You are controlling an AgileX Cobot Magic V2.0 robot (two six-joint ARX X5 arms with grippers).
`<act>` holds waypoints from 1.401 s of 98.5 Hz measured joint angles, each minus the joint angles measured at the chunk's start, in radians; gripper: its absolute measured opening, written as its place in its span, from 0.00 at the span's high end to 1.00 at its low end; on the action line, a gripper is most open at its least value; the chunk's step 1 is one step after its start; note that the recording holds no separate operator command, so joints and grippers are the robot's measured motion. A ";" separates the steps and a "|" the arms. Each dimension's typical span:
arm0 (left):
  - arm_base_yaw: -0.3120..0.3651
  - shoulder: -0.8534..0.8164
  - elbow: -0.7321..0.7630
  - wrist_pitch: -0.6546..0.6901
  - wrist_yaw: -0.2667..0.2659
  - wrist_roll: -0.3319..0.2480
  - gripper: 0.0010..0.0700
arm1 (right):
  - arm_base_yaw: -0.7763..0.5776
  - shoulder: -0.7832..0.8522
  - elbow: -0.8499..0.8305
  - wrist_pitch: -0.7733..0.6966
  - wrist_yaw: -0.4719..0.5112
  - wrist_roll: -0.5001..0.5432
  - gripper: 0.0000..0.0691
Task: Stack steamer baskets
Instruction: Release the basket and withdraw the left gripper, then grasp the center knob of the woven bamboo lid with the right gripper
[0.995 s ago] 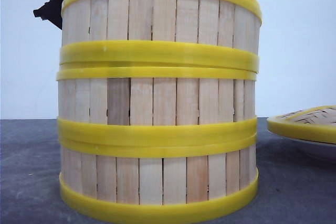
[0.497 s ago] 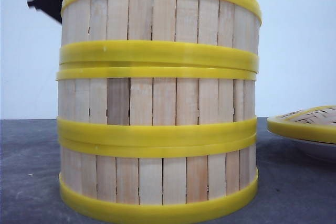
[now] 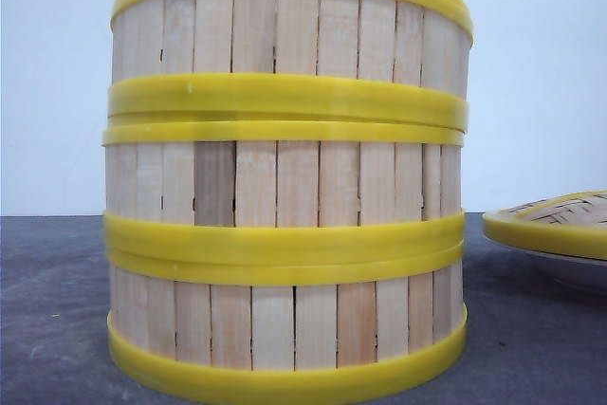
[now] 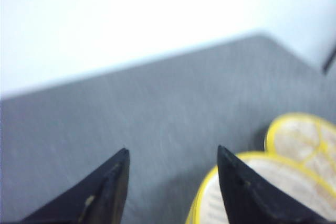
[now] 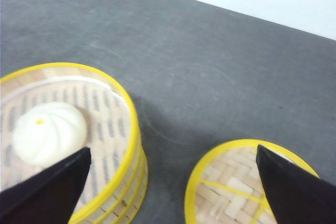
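Front view shows the three steamer baskets stacked in one column on the grey table, so stacking looks complete. Left gripper and right gripper both hang above, fingers spread and empty. Next likely calls for setting the woven lid, lying beside the stack, over the bun

No legible text, label, brand, number or sign appears on any surface in the front or either wrist view
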 joint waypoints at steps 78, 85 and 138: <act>0.000 -0.480 -0.335 -0.173 -0.088 0.010 0.55 | -0.351 0.310 -0.144 -0.014 -0.088 0.015 0.20; 0.000 -0.509 -0.357 -0.174 -0.088 0.002 0.55 | -0.367 0.320 -0.200 0.022 -0.089 0.016 0.31; 0.000 -0.533 -0.359 -0.171 -0.088 -0.006 0.55 | -0.399 0.430 -0.307 0.222 -0.080 0.040 0.44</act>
